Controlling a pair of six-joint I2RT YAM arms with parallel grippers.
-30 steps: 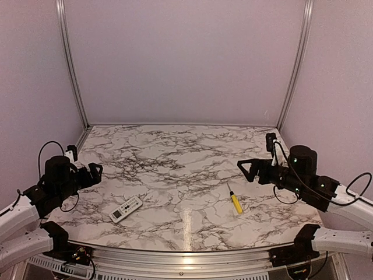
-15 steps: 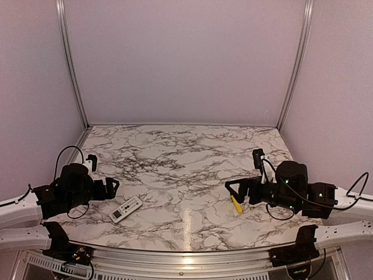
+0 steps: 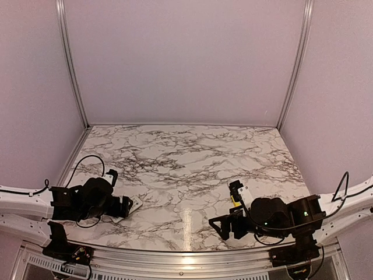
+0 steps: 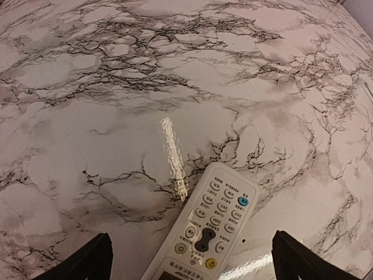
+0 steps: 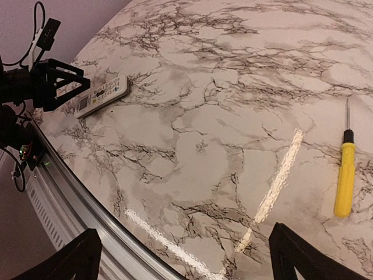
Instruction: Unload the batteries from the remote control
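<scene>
Left gripper (image 3: 129, 207), jaws wide apart, low at the remote control (image 4: 204, 224); right gripper (image 3: 220, 229), equally spread, near the screwdriver (image 5: 345, 184).

Left arm (image 3: 23, 201): white tube links, black wrist block, thin black cable (image 3: 87, 158) looping off it. Right arm (image 3: 349, 205): same build, second cable (image 3: 340, 184) arcing by the white link. Left gripper (image 3: 129, 205), right gripper (image 3: 221, 228): black angular open-frame fingers (image 4: 87, 259).

Bench (image 3: 192, 157): smooth glossy marble-print top with glare streaks, edged by a brushed metal rail (image 3: 186, 255). Remote control (image 4: 207, 224): smooth white plastic, slight sheen. Screwdriver (image 5: 345, 163): shiny yellow plastic handle and thin dark metal shaft; left fingers (image 4: 81, 263) and right fingers (image 5: 70, 259): matt black plastic.
</scene>
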